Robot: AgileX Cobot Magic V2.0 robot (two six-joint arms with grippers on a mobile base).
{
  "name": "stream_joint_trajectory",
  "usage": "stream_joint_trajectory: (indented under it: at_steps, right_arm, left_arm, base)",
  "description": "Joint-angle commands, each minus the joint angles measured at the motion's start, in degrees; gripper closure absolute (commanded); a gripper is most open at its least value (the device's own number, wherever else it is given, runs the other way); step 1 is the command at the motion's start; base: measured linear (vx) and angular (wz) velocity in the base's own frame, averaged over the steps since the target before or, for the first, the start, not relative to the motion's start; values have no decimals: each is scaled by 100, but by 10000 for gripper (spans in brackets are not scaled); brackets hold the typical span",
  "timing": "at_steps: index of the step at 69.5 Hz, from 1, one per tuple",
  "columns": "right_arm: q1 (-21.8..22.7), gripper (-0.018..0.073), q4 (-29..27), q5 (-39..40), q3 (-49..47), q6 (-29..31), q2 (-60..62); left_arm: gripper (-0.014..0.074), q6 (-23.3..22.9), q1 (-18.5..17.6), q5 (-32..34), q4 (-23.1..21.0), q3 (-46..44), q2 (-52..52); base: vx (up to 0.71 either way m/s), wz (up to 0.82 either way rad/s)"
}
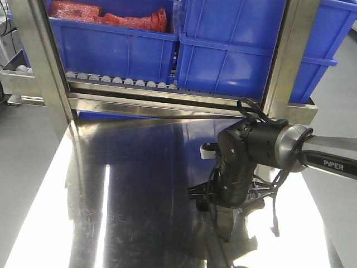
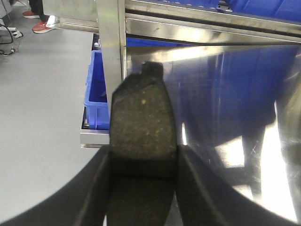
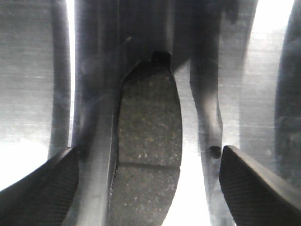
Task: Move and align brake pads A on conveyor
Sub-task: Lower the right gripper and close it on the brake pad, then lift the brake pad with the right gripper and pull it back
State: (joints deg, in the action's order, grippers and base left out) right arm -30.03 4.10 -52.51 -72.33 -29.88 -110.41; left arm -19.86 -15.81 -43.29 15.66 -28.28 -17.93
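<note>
Left gripper (image 2: 143, 157) is clamped on a dark-grey, slightly curved flat brake pad (image 2: 143, 117). Its two black fingers (image 2: 101, 188) press the pad's long sides, and the speckled face is turned to the wrist camera. The pad sticks out past the fingertips, with a small notched tab at its far end. Behind it stands a brushed-steel upright post (image 2: 112, 52). To one side is the grey floor (image 2: 42, 117), where a pair of red shoes (image 2: 40, 26) shows at the far edge, and to the other the shiny steel tabletop (image 2: 225, 94).

Over on the right arm, the right gripper (image 3: 150, 153) hangs spread wide above that same tabletop (image 1: 128, 184), its textured black fingers (image 3: 42, 188) well apart. A second brake pad (image 3: 148, 141) of the same dark-grey kind lies flat on the steel between them, nearer one finger but touching neither. A thin groove crosses its middle and its tab points away from the camera.

From the front, the right arm's black wrist points down at the steel, with the gripper (image 1: 224, 220) just above the surface; the pad under it is too dark to pick out there. Behind the table, blue plastic bins (image 1: 111, 50) sit on a row of small grey rollers (image 1: 120, 80), and one bin holds red bagged goods (image 1: 106, 15).
</note>
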Motion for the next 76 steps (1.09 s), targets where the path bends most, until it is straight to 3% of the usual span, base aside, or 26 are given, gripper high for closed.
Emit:
stream_joint_trajectory:
  at_steps: [1, 12, 21, 26, 34, 54, 76]
  right_arm:
    - [3, -14, 57, 128, -149, -24, 240]
    - [25, 63, 61, 144, -149, -23, 240]
    - [25, 195, 82, 139, -149, -23, 240]
    - [25, 313, 82, 117, -149, -17, 240]
    - [25, 578, 75, 102, -149, 241, 240]
    - [25, 571, 104, 242, -149, 370, 554]
    - [40, 571, 428, 650, -149, 623, 1893]
  left_arm:
    - [602, -5, 0, 494, 72, -163, -45]
    - [602, -5, 0, 494, 72, -163, -45]
    - [602, -5, 0, 494, 72, -163, -45]
    - [602, -5, 0, 494, 72, -163, -45]
    - [602, -5, 0, 494, 72, -163, -45]
    - [602, -10, 0, 494, 72, -163, -45]
    - [602, -10, 0, 494, 72, -163, -45]
  base:
    - [0, 0]
    - [0, 0]
    - [0, 0]
    - [0, 0]
    - [0, 0]
    - [0, 0]
    - [0, 0]
